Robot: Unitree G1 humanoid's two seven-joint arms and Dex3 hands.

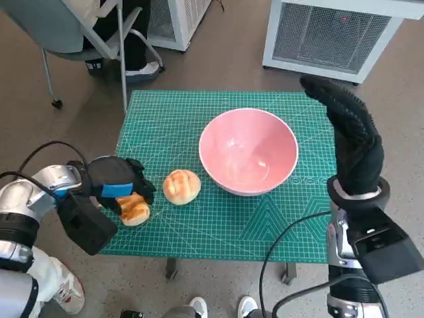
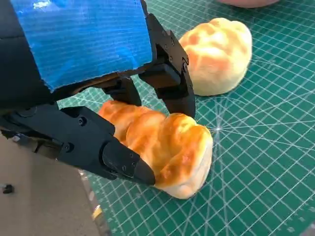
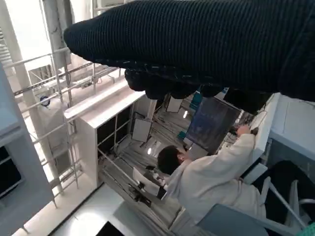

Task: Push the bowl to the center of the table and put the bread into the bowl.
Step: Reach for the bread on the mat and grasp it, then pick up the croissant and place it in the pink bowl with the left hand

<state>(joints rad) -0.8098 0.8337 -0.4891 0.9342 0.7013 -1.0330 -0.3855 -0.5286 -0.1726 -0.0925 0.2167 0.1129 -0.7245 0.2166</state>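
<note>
Golden, soft, light bread (image 2: 162, 147), pinched across its flanks by the left hand (image 1: 116, 182); right hand (image 1: 351, 142) raised with fingers extended, holding nothing, beside the bowl (image 1: 248, 151).

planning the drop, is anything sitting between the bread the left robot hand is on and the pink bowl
Yes. A second bread roll sits on the mat between the bread under the left robot hand and the pink bowl, so the carry should probably lift over it.
</note>
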